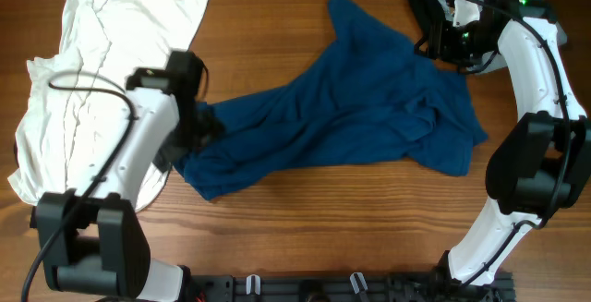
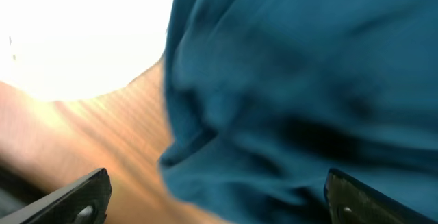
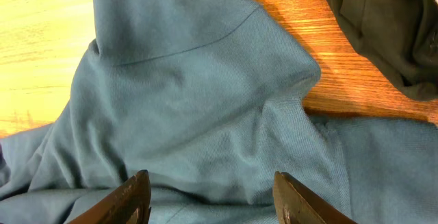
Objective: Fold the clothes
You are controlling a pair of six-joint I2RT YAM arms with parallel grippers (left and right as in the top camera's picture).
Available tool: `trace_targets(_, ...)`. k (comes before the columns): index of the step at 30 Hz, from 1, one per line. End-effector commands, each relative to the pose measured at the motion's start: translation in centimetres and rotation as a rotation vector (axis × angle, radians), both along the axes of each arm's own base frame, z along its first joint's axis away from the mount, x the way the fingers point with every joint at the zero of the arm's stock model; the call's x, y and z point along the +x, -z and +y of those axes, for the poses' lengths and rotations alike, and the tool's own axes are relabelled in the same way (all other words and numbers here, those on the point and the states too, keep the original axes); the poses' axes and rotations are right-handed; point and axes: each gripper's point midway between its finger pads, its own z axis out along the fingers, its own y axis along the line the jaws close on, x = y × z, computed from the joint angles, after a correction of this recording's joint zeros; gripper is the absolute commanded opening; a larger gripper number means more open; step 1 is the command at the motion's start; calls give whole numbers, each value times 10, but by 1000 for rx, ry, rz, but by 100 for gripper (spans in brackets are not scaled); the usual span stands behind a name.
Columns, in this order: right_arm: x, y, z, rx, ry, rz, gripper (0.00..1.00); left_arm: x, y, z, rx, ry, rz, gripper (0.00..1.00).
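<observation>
T-shirt, dark blue, lies crumpled mid-way across table, white shirt at far left. Left gripper at its lower-left end, jaws spread wide. Right gripper over its upper-right edge, jaws apart above cloth.

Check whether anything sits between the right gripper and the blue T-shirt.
Nothing visible does. The right gripper stands open directly over the blue T-shirt, with only its cloth showing between the fingers. The dark garment lies off to the side, out of the path.
</observation>
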Motion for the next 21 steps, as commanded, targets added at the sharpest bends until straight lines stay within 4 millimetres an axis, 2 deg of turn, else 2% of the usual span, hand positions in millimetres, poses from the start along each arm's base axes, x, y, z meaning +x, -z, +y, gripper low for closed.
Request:
trace_targets(1, 6, -19, 1, 5, -11, -56, 58, 63, -35, 1, 11, 267, -215, 100)
trace_targets(3, 5, -19, 1, 5, -11, -52, 58, 84, -33, -1, 25, 348, -273, 100)
trace_targets(5, 4, -19, 1, 6, -11, -50, 58, 97, -19, 0, 36, 394, -270, 97)
trace_targets(7, 5, -19, 1, 5, -10, -51, 58, 100, 0, 5, 37, 414, -224, 90)
trace_targets(10, 4, -18, 1, 5, -11, -49, 58, 101, 29, 17, 61, 415, -150, 84)
trace_targets(12, 5, -19, 1, 5, -11, -52, 58, 101, 41, 18, 59, 414, -125, 82)
trace_targets(21, 6, -19, 1, 4, -12, -59, 58, 120, 53, 28, 130, 348, -169, 67)
